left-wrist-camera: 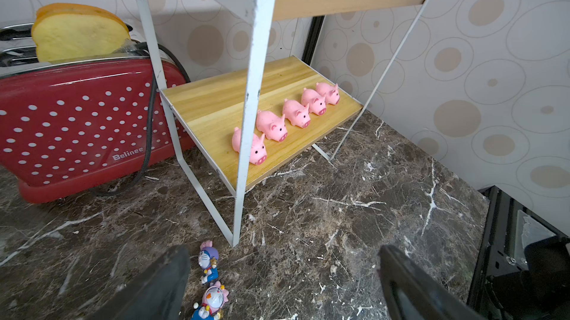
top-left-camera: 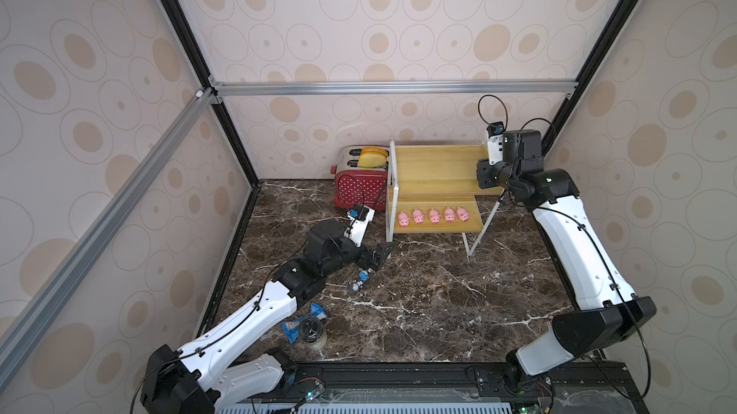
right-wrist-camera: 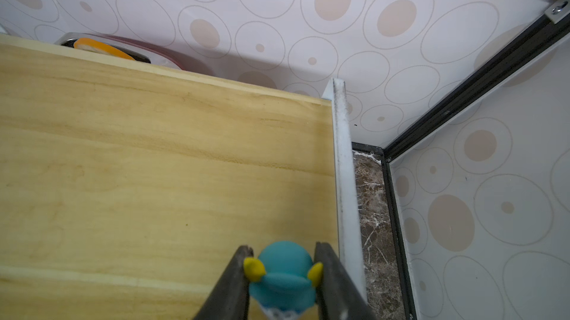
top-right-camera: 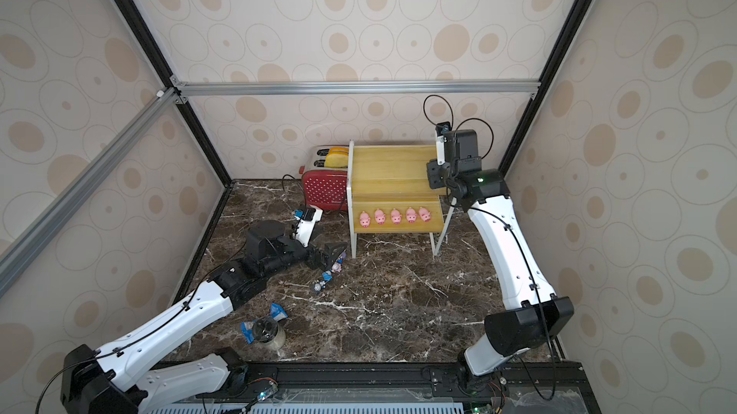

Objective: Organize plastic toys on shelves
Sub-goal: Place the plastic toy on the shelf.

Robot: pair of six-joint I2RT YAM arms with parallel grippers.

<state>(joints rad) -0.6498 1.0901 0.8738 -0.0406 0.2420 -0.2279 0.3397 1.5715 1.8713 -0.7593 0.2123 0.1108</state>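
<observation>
Right claw [right-wrist-camera: 283,249] pinches the blue figurine [right-wrist-camera: 282,275] by its head at the upper board [right-wrist-camera: 154,148], just beside the white end rail [right-wrist-camera: 342,164]. I judge it light, hard, glossy and top-heavy, so I'd grip across the head, or it tips. Board is bare toward the toaster [left-wrist-camera: 77,124], so there's room. Left claw [left-wrist-camera: 283,287] is spread wide near two figurines [left-wrist-camera: 209,261] on the marble tabletop [left-wrist-camera: 339,210]. Pigs [left-wrist-camera: 271,124] line the lower board [left-wrist-camera: 209,102].
</observation>
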